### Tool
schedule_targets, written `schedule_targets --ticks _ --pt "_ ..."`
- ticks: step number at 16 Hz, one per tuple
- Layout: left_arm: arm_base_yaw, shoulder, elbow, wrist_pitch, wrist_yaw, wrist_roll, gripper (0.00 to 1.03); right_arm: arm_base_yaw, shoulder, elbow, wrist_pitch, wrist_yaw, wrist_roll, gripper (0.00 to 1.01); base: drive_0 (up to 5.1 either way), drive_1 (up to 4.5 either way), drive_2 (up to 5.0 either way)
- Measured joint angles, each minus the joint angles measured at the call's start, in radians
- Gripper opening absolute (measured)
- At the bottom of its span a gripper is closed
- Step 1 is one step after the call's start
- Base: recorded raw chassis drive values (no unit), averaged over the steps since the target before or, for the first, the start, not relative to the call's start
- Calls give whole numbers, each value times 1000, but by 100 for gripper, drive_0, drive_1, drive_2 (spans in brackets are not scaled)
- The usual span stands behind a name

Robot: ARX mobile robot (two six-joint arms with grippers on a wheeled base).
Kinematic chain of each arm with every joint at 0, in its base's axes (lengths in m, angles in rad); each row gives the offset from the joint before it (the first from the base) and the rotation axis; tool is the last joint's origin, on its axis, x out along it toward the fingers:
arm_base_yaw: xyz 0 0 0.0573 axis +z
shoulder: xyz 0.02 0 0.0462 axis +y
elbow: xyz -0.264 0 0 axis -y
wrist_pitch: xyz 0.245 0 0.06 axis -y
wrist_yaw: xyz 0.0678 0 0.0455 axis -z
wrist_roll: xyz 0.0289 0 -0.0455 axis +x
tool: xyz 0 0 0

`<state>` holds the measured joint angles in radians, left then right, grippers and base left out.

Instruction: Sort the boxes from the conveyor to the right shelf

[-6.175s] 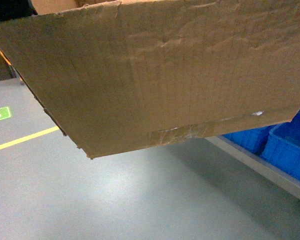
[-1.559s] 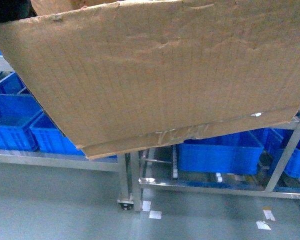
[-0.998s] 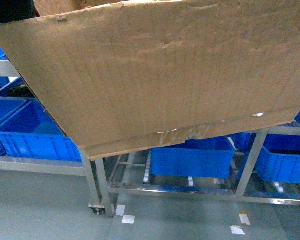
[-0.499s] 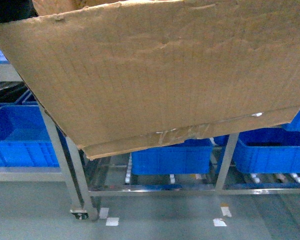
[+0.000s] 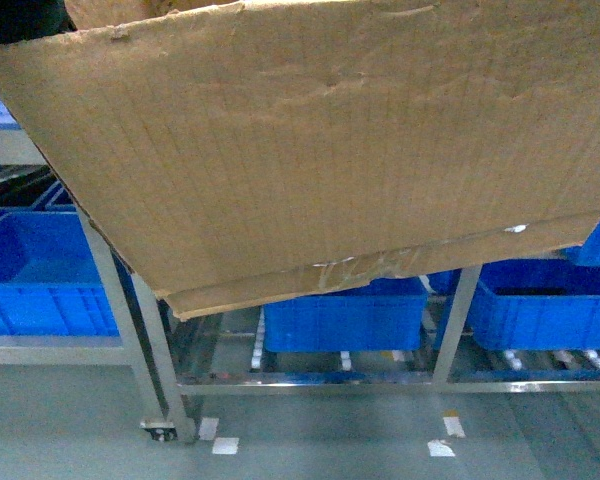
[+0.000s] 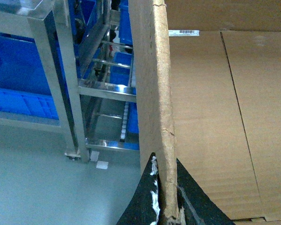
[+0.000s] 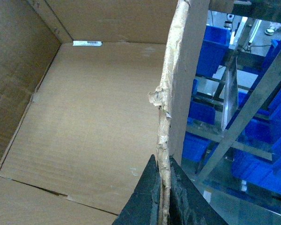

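Pinching opposite walls, the left hand (image 6: 166, 206) at the bottom of the left wrist view and the right hand (image 7: 161, 197) at the bottom of the right wrist view each clench a ragged top edge of the cardboard box (image 5: 320, 150). The box fills the upper head view, tilted, taped seam low, in front of the steel shelf (image 5: 450, 330) carrying blue crates (image 5: 345, 315). Compared with half a second ago, the shelf's posts sit in almost the same place; six seconds ago only floor lay behind.
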<state>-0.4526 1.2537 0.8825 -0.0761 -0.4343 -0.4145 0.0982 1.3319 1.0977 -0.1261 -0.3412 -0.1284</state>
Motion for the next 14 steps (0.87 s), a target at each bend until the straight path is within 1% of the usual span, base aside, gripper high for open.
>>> schedule_targets --ticks 5,14 --pt "0 -3 0 1 0 0 2 0 -5 0 0 0 0 2 7 411 -397" --pt "2 2 0 1 3 0 2 0 2 0 0 0 0 2 0 0 0"
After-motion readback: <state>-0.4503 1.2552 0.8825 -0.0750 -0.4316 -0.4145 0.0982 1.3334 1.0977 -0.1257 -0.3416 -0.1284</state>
